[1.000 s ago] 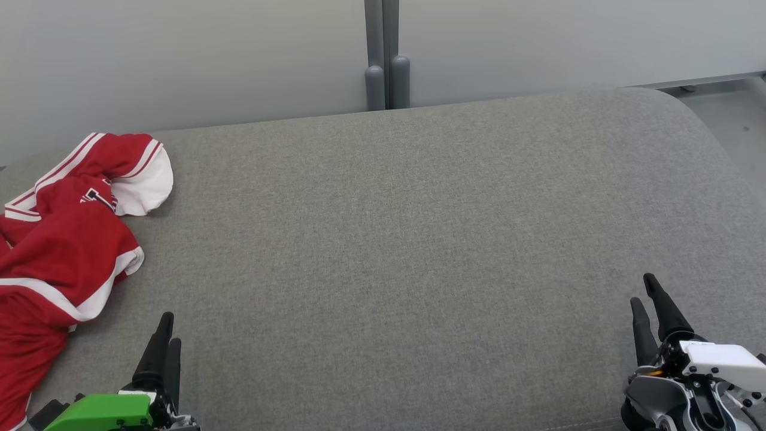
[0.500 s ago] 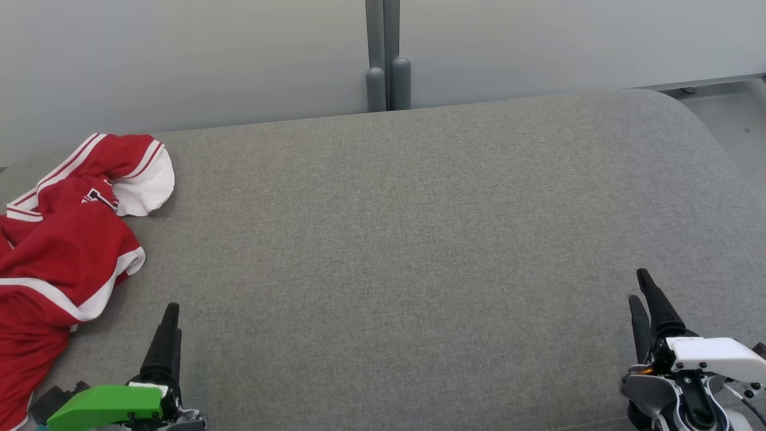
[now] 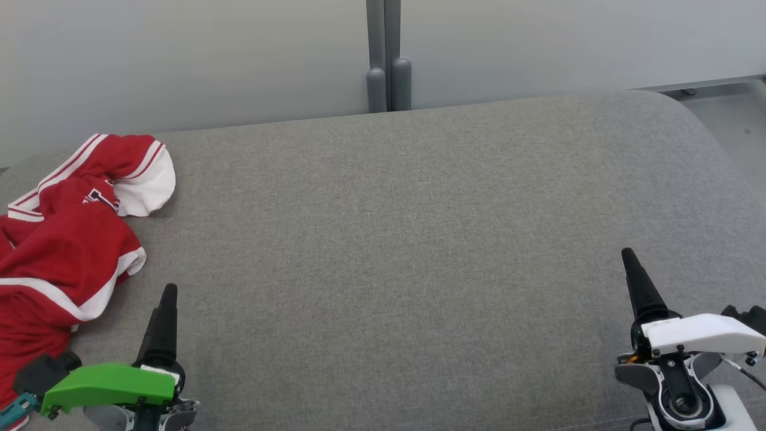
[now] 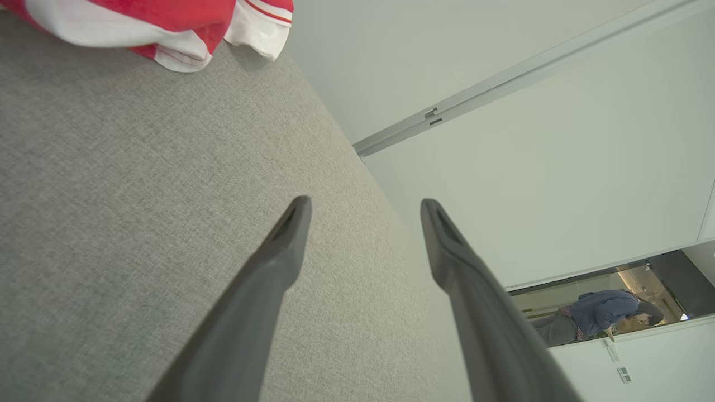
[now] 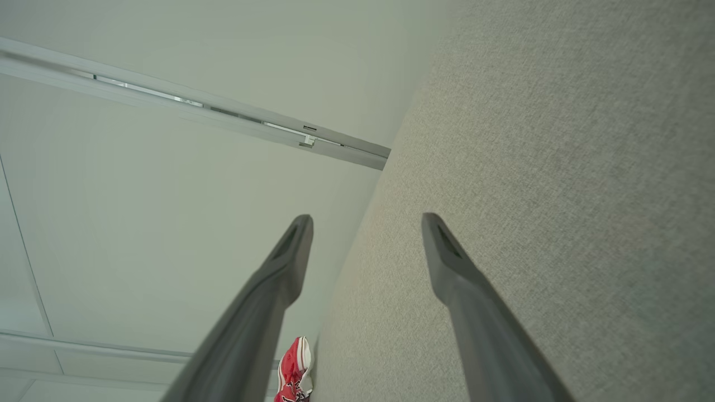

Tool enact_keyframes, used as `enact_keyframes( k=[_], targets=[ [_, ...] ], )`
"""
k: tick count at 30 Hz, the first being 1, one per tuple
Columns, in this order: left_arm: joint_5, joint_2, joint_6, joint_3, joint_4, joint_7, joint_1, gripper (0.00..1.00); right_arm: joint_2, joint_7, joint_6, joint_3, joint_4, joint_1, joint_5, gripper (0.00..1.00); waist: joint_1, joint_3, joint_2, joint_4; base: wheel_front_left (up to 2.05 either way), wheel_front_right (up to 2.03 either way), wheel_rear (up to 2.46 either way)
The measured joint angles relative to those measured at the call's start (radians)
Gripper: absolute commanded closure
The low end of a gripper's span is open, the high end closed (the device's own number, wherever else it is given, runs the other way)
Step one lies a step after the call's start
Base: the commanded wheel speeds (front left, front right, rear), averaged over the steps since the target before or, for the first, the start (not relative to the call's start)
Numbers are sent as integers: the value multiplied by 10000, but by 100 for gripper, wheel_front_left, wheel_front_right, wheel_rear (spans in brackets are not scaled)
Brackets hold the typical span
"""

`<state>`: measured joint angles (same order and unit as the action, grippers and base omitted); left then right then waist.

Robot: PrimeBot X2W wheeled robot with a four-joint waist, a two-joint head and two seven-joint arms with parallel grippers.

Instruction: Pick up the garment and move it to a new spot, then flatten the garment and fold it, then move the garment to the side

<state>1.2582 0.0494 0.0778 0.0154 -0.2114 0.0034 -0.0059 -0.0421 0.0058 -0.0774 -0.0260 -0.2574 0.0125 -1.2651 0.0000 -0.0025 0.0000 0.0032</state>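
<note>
A crumpled red garment (image 3: pixel 60 251) with white trim lies at the far left of the grey upholstered surface (image 3: pixel 407 239). It also shows at the top left of the left wrist view as the garment (image 4: pixel 167 22), and small and low in the right wrist view as the garment (image 5: pixel 293 368). My left gripper (image 3: pixel 167 293) hovers just right of the garment's near part, apart from it; in its wrist view the gripper (image 4: pixel 363 209) is open and empty. My right gripper (image 3: pixel 629 257) is far off at the lower right, and its wrist view shows the gripper (image 5: pixel 366 223) open and empty.
A pale wall with a grey vertical post (image 3: pixel 388 60) runs behind the surface. The surface's rounded right end (image 3: pixel 712 137) drops to a light floor. A person (image 4: pixel 603 315) shows through a distant opening in the left wrist view.
Both grippers have moved up the head view and turned onto their sides, so one finger of each now shows there. The garment has not moved.
</note>
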Motion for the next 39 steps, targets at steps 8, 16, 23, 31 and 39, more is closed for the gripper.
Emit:
enact_keyframes(
  k=[8, 16, 23, 31, 39],
  targets=[
    [-1741, 203, -301, -316, 339, -261, 0, 0, -219, -313, 182, 554, 288, 60, 1563, 0, 0, -7, 0, 5, 0, 0, 0],
    [-3392, 343, -525, -587, 652, -546, 13, 0, -303, -558, 378, 1118, 497, 112, 3095, 0, 0, -20, 0, 3, 0, 0, 0],
    [-4855, 387, -792, -838, 911, -819, 78, 0, -362, -846, 631, 1580, 589, 112, 4374, 0, 0, -44, 0, -10, 0, 0, 0],
    [-6082, 384, -1012, -911, 1080, -1091, 388, 0, -372, -1108, 811, 1981, 700, 110, 5591, 0, 0, -105, 0, -26, 0, 0, 0],
    [-7246, 372, -1164, -968, 1269, -1363, 610, 0, -460, -1377, 986, 2280, 899, 110, 6809, 0, 0, -194, 0, -38, 0, 0, 0]
  ],
)
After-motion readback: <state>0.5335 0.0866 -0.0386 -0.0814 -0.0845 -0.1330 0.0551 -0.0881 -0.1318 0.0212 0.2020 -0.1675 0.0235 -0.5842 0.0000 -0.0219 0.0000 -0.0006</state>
